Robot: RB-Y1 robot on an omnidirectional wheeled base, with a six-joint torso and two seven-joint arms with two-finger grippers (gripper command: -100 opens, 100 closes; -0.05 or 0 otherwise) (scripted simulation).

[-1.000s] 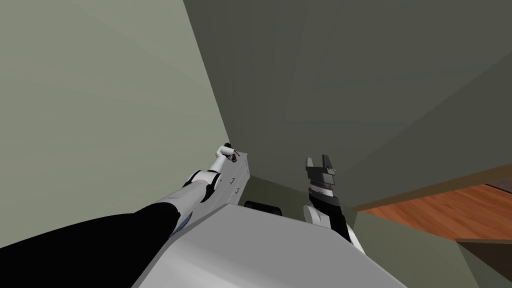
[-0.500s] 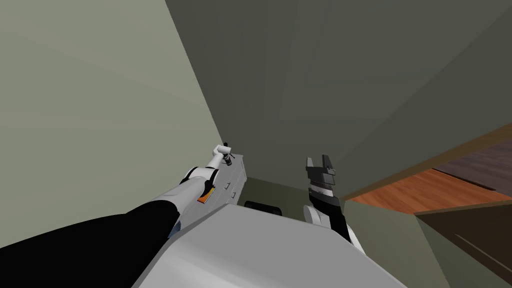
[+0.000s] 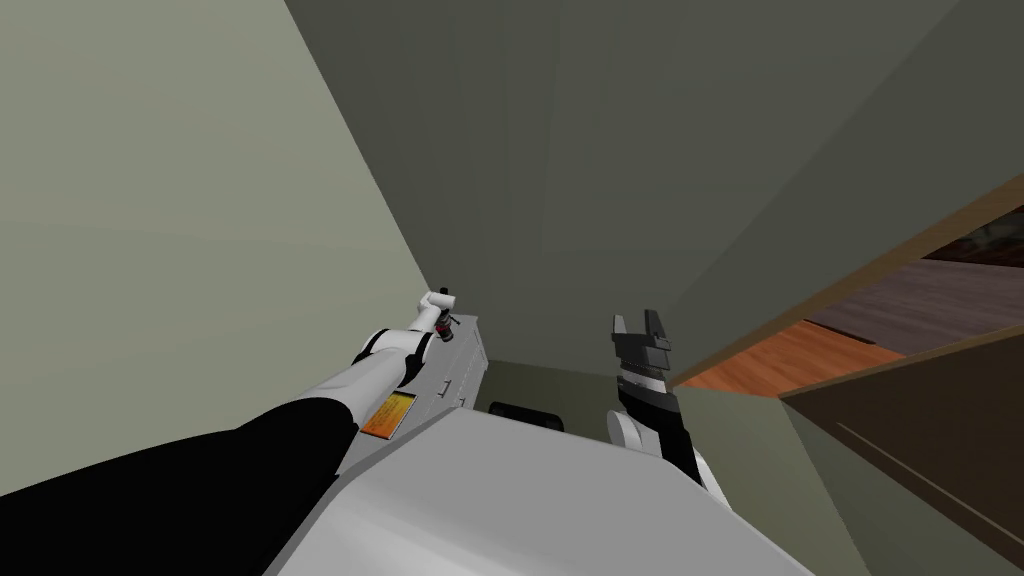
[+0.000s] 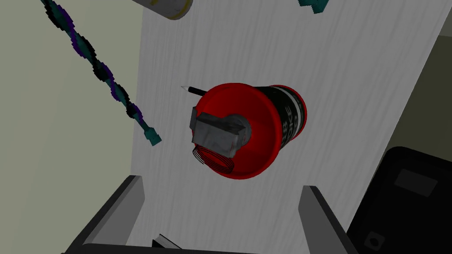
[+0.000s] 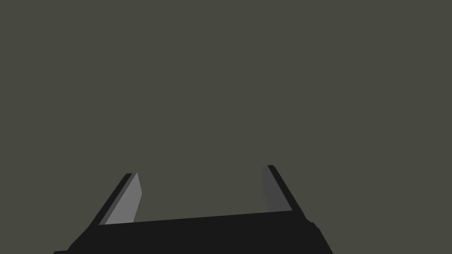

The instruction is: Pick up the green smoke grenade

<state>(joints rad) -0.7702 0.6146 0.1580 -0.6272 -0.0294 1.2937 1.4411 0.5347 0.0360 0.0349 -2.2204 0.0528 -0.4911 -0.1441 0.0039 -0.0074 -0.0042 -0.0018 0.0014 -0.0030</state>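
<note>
Fingers of the left gripper [image 4: 222, 183] stand wide apart and empty, just short of the smoke grenade [image 4: 247, 128]. It is red-capped and black-bodied, standing on the pale cabinet top [image 4: 353, 66]. A teal-purple cord [image 4: 101, 75] lies beside it. The right gripper [image 3: 642, 322] is spread too.

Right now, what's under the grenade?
The grenade, red-topped with a black body, stands on a pale grey cabinet top. A thin dark stick pokes out from behind its rim; the rest of it is covered.
</note>
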